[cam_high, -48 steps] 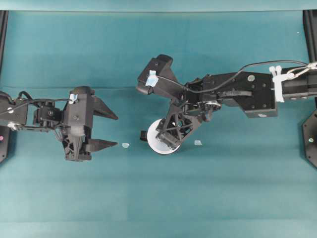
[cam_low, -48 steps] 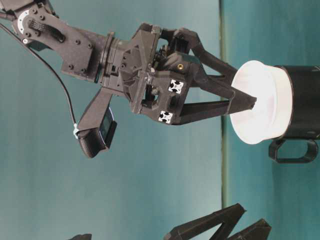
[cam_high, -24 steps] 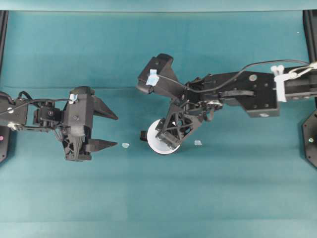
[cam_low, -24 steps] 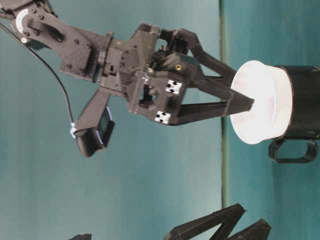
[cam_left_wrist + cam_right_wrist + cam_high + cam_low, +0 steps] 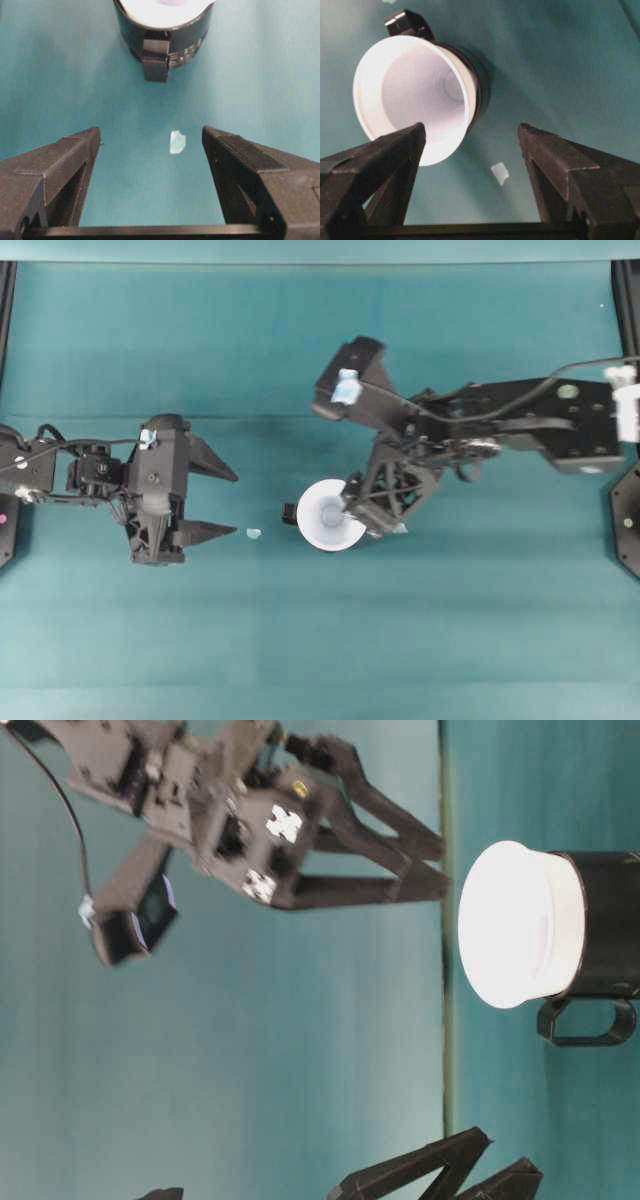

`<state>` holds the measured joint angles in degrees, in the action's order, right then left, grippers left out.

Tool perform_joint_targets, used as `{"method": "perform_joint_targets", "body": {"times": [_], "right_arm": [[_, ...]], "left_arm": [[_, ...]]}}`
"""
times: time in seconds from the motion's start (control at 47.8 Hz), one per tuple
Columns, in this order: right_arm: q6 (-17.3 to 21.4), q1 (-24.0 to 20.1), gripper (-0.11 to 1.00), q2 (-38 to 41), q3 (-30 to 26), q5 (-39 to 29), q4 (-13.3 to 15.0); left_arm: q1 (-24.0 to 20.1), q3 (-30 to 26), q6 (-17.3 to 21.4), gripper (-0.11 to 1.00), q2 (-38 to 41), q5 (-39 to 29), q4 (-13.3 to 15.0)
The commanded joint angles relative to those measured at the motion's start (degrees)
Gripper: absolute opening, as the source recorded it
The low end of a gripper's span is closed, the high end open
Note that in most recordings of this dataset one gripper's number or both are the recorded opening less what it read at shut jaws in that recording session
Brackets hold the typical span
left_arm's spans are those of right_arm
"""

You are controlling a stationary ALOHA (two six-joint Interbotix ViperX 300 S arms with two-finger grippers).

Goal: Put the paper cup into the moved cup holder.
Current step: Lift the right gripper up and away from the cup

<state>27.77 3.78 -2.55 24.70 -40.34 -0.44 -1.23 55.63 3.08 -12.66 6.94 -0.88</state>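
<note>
Paper cup (image 5: pixel 330 516) sits in cup holder (image 5: pixel 605 925); right gripper (image 5: pixel 425 860) spread, seemingly clear.

Both arms hover with fingers spread: the left gripper (image 5: pixel 222 502) slanted downward, the right gripper (image 5: pixel 352 512) apparently angled downward.

You see the white paper cup (image 5: pixel 331 515) seated upright, mouth open, inside the glossy black cup holder (image 5: pixel 604 925); its wide rim and upper wall protrude above the holder's top (image 5: pixel 415 95). The holder stands on the teal table, its small side handle (image 5: pixel 156 59) exposed.
</note>
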Motion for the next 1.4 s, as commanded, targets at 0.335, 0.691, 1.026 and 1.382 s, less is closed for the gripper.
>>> {"method": "perform_joint_targets", "body": {"times": [0.335,0.691,1.026,1.382], "right_arm": [[-4.0,0.0,0.82,-9.1,3.6,5.9,0.4],[-6.7,-0.6,0.82,-9.6,4.0,8.3,0.4],[-6.7,-0.6,0.82,-9.8,4.3,8.4,0.4],[-6.7,-0.6,0.82,-9.8,4.4,8.5,0.4]], "left_arm": [[0.0,-0.4,-0.1,0.82,-0.5,0.3,-0.1],[0.0,-0.4,-0.1,0.82,-0.5,0.3,-0.1],[0.0,-0.4,-0.4,0.82,-0.5,0.2,-0.1],[0.1,-0.4,-1.0,0.82,-0.5,0.3,-0.1]]}}
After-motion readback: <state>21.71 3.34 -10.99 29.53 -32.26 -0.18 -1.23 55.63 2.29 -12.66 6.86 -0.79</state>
